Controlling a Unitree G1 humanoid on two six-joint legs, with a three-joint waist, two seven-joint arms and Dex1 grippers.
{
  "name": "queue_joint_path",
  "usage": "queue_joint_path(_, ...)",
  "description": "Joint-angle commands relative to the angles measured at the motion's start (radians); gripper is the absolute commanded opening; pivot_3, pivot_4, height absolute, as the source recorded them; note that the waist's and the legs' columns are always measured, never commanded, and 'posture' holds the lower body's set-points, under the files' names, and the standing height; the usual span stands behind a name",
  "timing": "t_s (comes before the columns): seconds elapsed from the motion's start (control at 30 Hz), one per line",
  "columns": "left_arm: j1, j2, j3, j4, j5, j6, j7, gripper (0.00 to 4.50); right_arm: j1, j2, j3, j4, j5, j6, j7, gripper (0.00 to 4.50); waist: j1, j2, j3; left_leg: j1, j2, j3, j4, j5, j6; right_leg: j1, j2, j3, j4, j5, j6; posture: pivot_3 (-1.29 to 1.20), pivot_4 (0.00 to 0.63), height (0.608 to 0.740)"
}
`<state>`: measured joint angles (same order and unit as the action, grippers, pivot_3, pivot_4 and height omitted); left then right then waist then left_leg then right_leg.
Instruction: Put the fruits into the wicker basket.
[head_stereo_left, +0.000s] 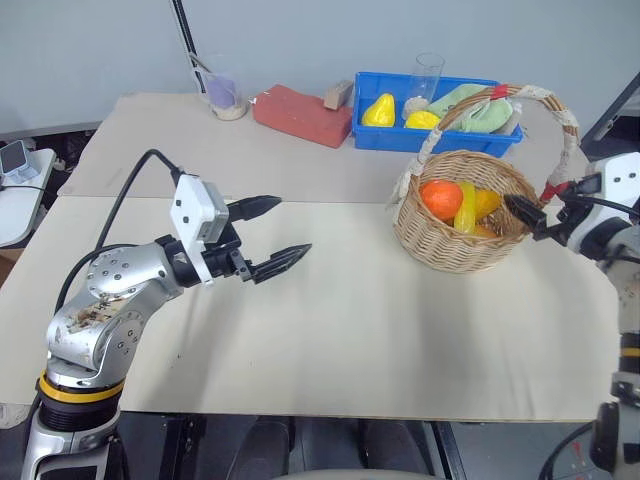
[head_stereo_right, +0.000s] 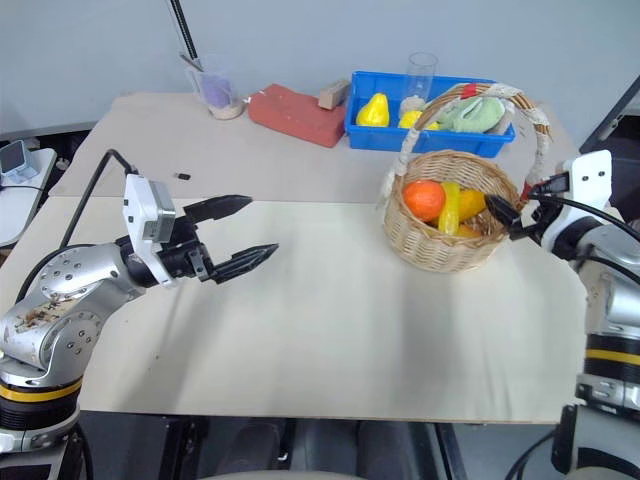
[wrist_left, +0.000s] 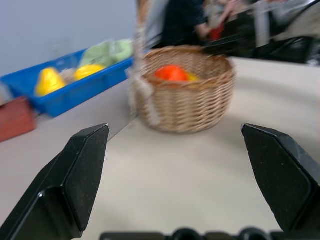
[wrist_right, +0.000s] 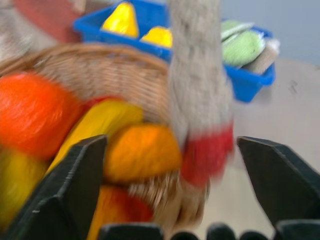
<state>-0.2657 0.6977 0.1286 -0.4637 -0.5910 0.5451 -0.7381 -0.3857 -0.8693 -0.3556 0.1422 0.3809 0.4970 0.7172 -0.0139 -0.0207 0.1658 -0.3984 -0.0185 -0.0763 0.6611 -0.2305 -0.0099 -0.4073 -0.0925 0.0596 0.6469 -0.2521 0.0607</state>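
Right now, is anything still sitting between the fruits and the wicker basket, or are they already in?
Nothing visible stands in the way. The banana and the orange fruit already lie inside the wicker basket. The right gripper is open beside the basket's rim, holding nothing, and the left gripper is open over bare table.

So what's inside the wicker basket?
Inside the wicker basket you can see a round orange fruit, a yellow banana and more orange fruit beside it. Anything lying under them is covered, so it can't be seen.
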Motion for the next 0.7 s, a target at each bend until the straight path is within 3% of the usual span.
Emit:
queue_joint_path(0.03,0.082,0.069,0.064,0.005,0.058,0.007,0.008,4.5,0.07,-0.085,-0.088,-0.107,0.054,0.025,0.102,4.48,-0.001,0.0,0.0,0.0,0.0,0.0,0.0,0.0,0.001,0.0,0.0,0.0,0.0,0.0,0.0,0.0,0.15,0.711)
queue_joint_path(0.33,0.355,0.194,0.247,0.018,0.119,-0.029,-0.066,4.5,0.234,-0.216,-0.035,-0.261,0.094,0.027,0.36,4.48,-0.01,0.0,0.0,0.004,0.002,0.001,-0.001,-0.001,0.001,0.003,0.001,0.0,0.0,-0.001,0.0,0.0,0.15,0.711)
queue_joint_path(0.7,0.38,0.206,0.31,0.032,0.12,-0.017,-0.095,4.5,0.195,-0.254,0.039,-0.231,0.062,0.017,0.437,4.48,0.0,0.0,0.0,0.004,0.001,0.001,-0.001,-0.001,0.001,0.003,0.0,0.0,-0.001,-0.001,0.0,0.0,0.15,0.711)
